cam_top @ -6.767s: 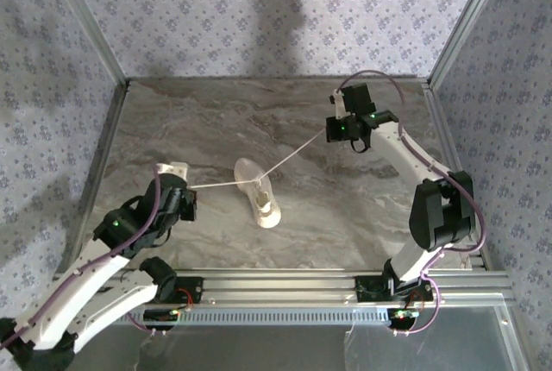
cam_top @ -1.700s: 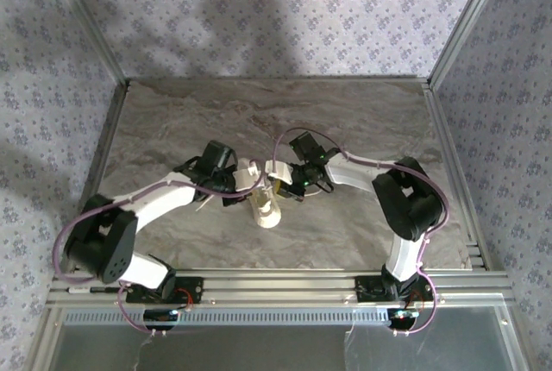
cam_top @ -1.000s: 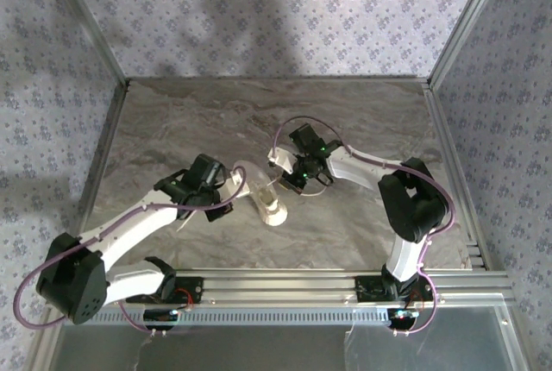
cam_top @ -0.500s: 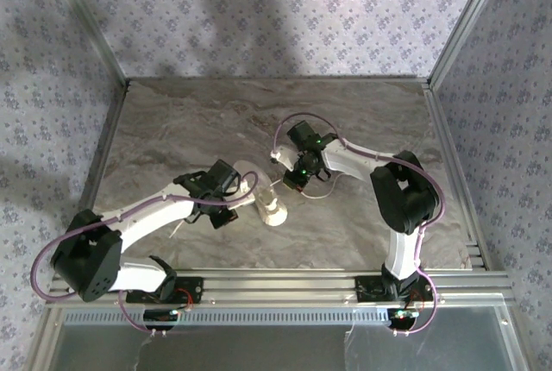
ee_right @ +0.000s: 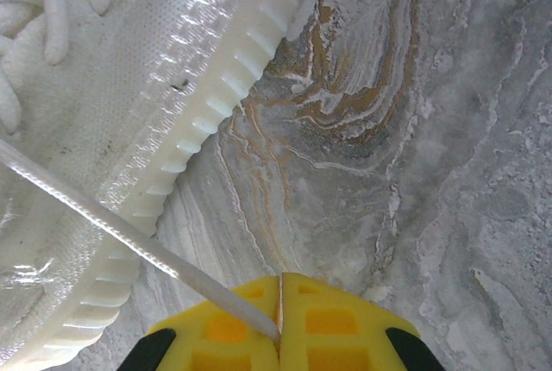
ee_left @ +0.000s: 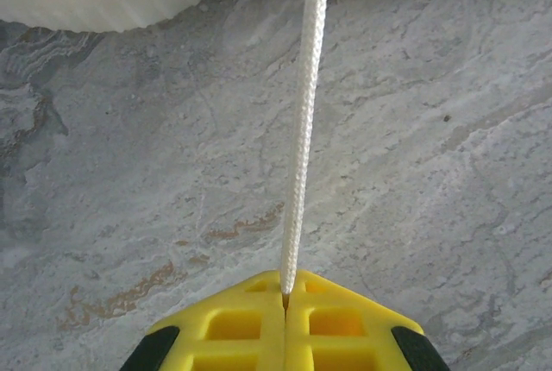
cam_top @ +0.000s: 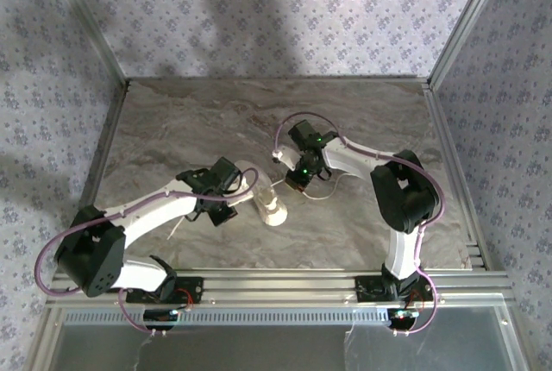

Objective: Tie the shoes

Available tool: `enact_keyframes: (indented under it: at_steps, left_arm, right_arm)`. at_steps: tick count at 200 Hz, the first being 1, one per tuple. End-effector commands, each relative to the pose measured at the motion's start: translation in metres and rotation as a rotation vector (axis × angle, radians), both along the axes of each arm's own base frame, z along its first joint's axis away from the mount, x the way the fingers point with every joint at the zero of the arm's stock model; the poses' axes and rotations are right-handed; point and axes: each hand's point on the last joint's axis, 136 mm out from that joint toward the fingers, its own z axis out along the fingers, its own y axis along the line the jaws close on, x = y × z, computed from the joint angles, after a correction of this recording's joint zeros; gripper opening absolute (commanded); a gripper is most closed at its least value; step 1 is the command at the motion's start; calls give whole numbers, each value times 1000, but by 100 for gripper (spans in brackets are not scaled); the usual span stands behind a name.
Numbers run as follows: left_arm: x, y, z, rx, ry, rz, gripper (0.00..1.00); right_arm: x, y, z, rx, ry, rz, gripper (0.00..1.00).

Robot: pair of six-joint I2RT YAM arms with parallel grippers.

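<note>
The small white shoe (cam_top: 270, 209) lies in the middle of the marble table, its ribbed sole and mesh side visible on the left in the right wrist view (ee_right: 112, 129). My left gripper (cam_top: 235, 197) sits close against the shoe's left side. Its yellow fingertips are shut on a thin white lace (ee_left: 302, 129), pinched at the left gripper's tip (ee_left: 285, 289) and running straight up toward the sole (ee_left: 129, 0). My right gripper (cam_top: 291, 181) is close by the shoe's right side. Its tip (ee_right: 278, 332) is shut on another lace (ee_right: 103, 216) that slants up-left across the shoe.
A slack tail of lace (cam_top: 323, 195) curls on the table right of the shoe, and another tail (cam_top: 177, 229) lies by the left arm. Patterned walls and metal frame posts (cam_top: 95, 43) enclose the marble table (cam_top: 190, 121).
Both grippers came in from wide, taut-lace positions to the shoe. Over the last second the left gripper slid right toward the shoe; the right one barely shifted. Both stayed shut.
</note>
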Motion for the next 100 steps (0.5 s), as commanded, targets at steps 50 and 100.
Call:
enact_keyframes:
  at_steps: [50,100]
  left_arm:
    - [-51,73,1,352,177,20,0]
    - [-58,74,-6,399,229,13,0]
  right_arm:
    - [20,-51,-12,-154,11,-153,0]
    - [18,-60,-17,-176,34,-176,0]
